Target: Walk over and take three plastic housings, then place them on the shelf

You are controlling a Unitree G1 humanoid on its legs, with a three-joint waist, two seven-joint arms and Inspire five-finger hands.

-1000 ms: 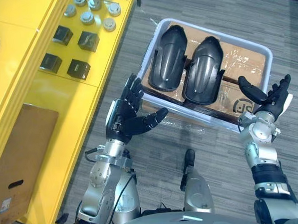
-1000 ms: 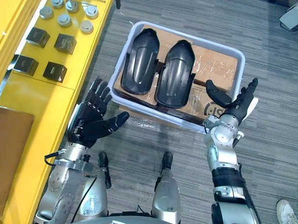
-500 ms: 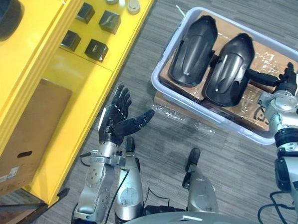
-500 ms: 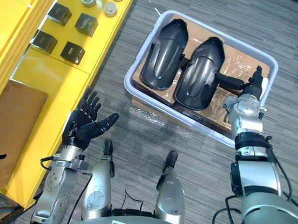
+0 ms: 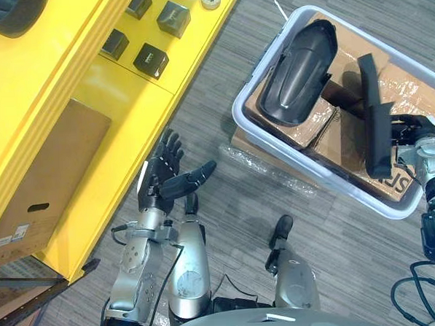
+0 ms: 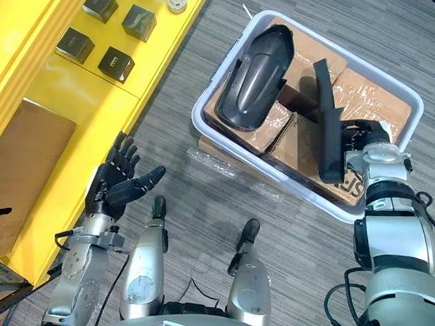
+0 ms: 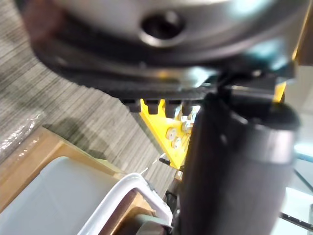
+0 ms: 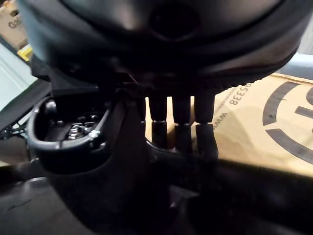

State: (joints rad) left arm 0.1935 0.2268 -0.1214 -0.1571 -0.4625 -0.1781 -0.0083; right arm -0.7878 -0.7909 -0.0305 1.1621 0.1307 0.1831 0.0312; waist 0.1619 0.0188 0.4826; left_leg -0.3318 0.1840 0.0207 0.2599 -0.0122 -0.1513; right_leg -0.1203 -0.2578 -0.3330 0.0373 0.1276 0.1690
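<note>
clasping the upended housing (image 6: 326, 121), fingers (image 8: 176, 132) of the right hand (image 6: 367, 137) curl round its edge.

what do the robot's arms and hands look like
The left arm and right arm are silver-grey, built of rounded segments with dark bands. The left hand and right hand are dark, with slim fingers and a thicker thumb.
</note>
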